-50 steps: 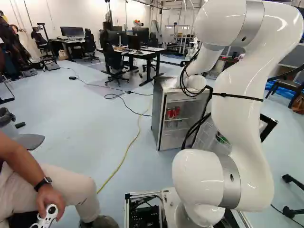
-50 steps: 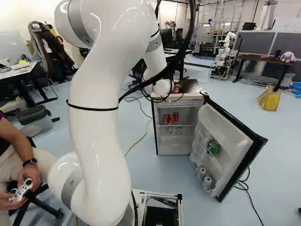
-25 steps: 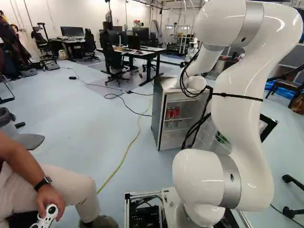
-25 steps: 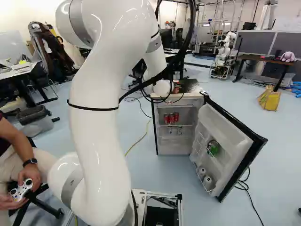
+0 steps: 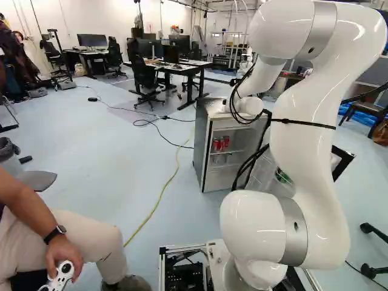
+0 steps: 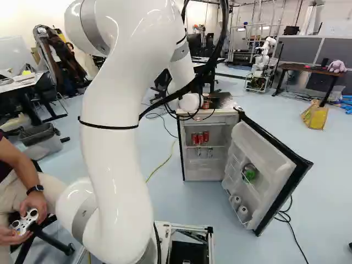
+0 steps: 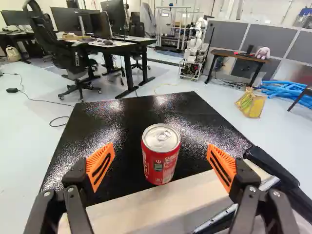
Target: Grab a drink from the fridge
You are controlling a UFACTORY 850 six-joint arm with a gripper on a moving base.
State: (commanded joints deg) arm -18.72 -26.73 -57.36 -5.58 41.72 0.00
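Observation:
In the wrist view a red can (image 7: 158,163) stands upright on the black top (image 7: 131,114) of the fridge, close to its pale front edge. My gripper (image 7: 161,166) is open around it, one orange pad to each side and a gap between each pad and the can. Both base views have the gripper hidden behind the arm's wrist. The fridge (image 5: 203,151) has its door (image 6: 275,157) swung wide. Inside, red cans (image 6: 200,138) stand on a shelf, with clear-looking items lower down. The door racks hold a green item (image 6: 249,174) and white cans (image 6: 242,210).
A seated person with a controller (image 5: 59,277) is at the left of the left base view. Desks (image 5: 193,68) and an office chair (image 5: 145,82) stand beyond the fridge. Another robot (image 6: 263,63) and a yellow bag (image 6: 315,115) are farther back. A yellow cable (image 5: 160,194) crosses the floor.

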